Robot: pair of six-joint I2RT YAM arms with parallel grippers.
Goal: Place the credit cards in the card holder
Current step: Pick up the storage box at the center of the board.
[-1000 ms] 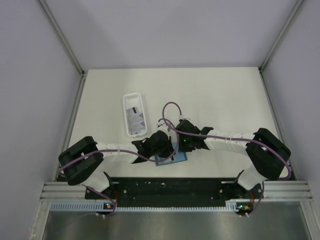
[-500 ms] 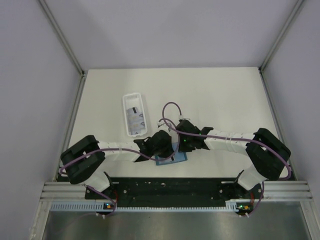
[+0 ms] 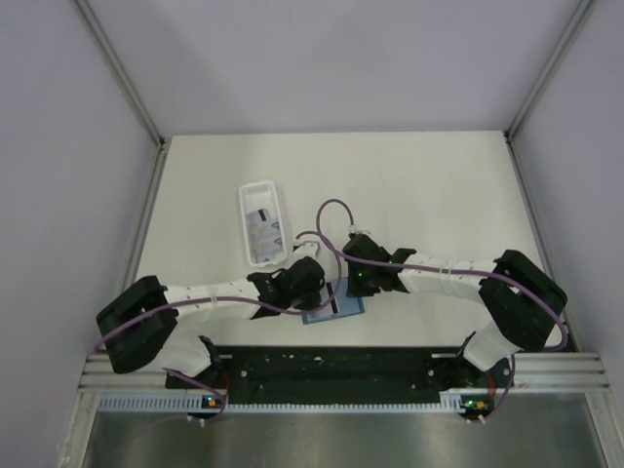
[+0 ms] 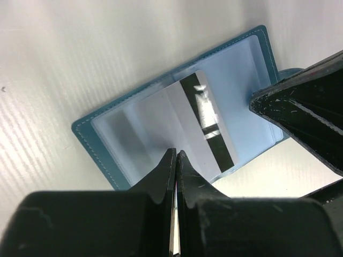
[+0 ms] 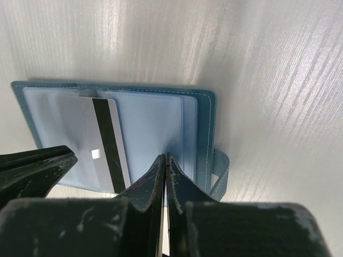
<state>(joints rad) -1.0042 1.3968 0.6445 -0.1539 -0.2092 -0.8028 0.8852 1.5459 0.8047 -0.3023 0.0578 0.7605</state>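
The teal card holder (image 3: 351, 309) lies open on the table near the front edge, its pale blue inside up. A pale credit card (image 4: 187, 115) with a dark stripe lies on its inside, partly under a clear pocket; it also shows in the right wrist view (image 5: 86, 136). My left gripper (image 4: 176, 153) is shut, its tips at the card's near edge. My right gripper (image 5: 164, 156) is shut, its tips on the holder's (image 5: 155, 126) other page beside the snap tab (image 5: 218, 171). More cards (image 3: 264, 230) lie in the white tray.
A long white plastic tray (image 3: 244, 216) stands left of centre behind the left gripper. The two arms meet over the holder, close together. The black base rail (image 3: 331, 363) runs along the front edge.
The left arm's elbow has swung out to the left and its gripper has drawn back a little to the left over the holder. The right arm has stayed in place.
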